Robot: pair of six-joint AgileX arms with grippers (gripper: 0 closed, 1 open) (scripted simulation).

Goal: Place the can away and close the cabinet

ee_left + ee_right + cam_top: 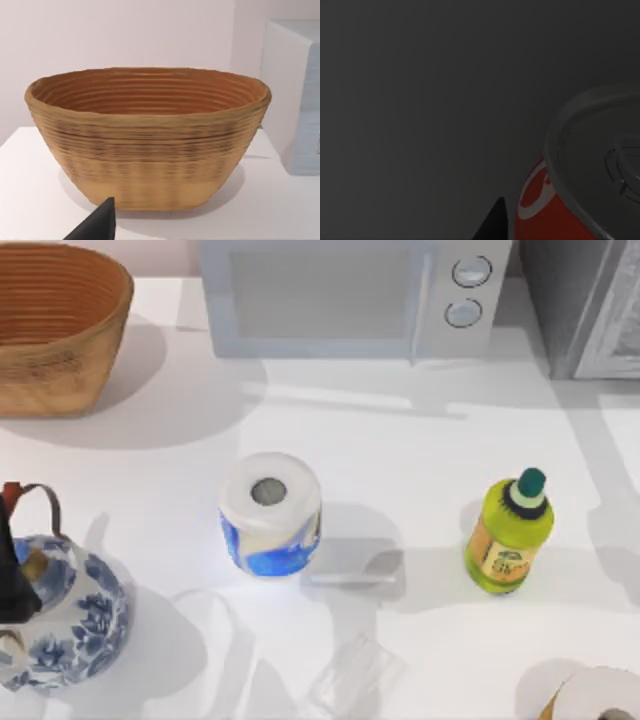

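The cabinet (585,305) stands at 2 o'clock on the table (400,450), right of the microwave (350,295); whether its door is open I cannot tell. The basket (55,325) sits at 10 o'clock, the teapot (60,610) at 8, the paper roll (270,512) near centre and the green bottle (510,535) at 4. In the dim right wrist view the red can (545,210) shows close up against a dark surface, probably the cabinet's inside, so stowing seems underway and closing is left. 1 dark fingertip (492,225) lies just beside the can; whether the right gripper pinches it I cannot tell. The left arm idles facing the basket.
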